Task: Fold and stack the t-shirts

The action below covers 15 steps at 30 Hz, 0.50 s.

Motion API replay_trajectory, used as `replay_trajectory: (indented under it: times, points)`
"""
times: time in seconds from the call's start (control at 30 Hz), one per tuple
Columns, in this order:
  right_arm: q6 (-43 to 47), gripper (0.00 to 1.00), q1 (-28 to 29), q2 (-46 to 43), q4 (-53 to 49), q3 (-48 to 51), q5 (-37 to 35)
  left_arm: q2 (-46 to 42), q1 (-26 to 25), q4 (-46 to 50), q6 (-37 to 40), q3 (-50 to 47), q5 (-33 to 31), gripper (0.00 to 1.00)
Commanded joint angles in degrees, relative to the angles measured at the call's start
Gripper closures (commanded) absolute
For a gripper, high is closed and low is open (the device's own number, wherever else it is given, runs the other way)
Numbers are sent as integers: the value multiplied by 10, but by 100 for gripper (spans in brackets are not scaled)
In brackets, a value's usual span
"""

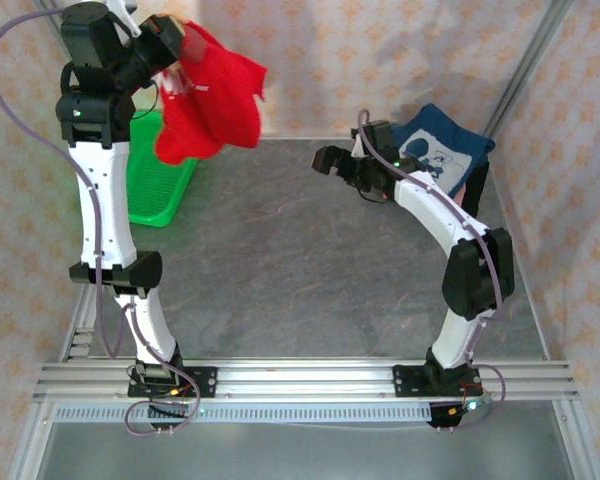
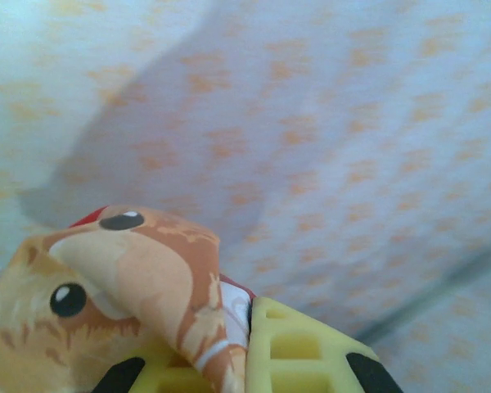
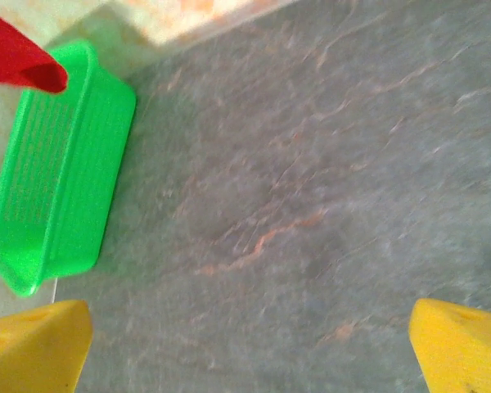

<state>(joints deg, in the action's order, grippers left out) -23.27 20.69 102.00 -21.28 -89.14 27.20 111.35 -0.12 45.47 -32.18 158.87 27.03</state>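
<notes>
My left gripper (image 1: pixel 172 45) is raised high at the back left and is shut on the red t-shirt (image 1: pixel 212 98), which hangs bunched from it above the basket. In the left wrist view the shirt's teddy-bear print (image 2: pixel 139 286) is pinched between the yellow fingers (image 2: pixel 303 352). A corner of the red t-shirt (image 3: pixel 16 53) also shows in the right wrist view. A navy t-shirt (image 1: pixel 445 150) with white print lies folded at the back right. Near it, my right gripper (image 1: pixel 330 160) hovers over bare table, open, its yellow fingertips (image 3: pixel 458 344) wide apart with nothing between them.
A green plastic basket (image 1: pixel 155 185) stands at the left of the grey table (image 1: pixel 280 260), under the hanging shirt; it also appears as the green basket (image 3: pixel 57 180) in the right wrist view. Patterned curtain walls enclose the back and sides.
</notes>
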Motion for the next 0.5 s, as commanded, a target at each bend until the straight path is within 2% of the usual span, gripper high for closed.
replay_trajectory:
  times: [0.0,0.1,0.17,0.33,0.47]
  points:
    - [-27,1,-29,-52,52,25,-43,9,-41,-47,-42,3,69,100]
    - [-34,1,-51,-76,64,56,-58,16,-77,3,-15,-17,61,100]
    - [-46,1,-64,-87,66,77,-64,15,-98,28,-2,-66,54,100]
    - [-58,1,-74,-101,75,137,-59,-16,-146,-29,-25,-311,37,100]
    - [-55,1,-74,-97,60,163,-55,-46,-150,-48,-48,-489,-9,100]
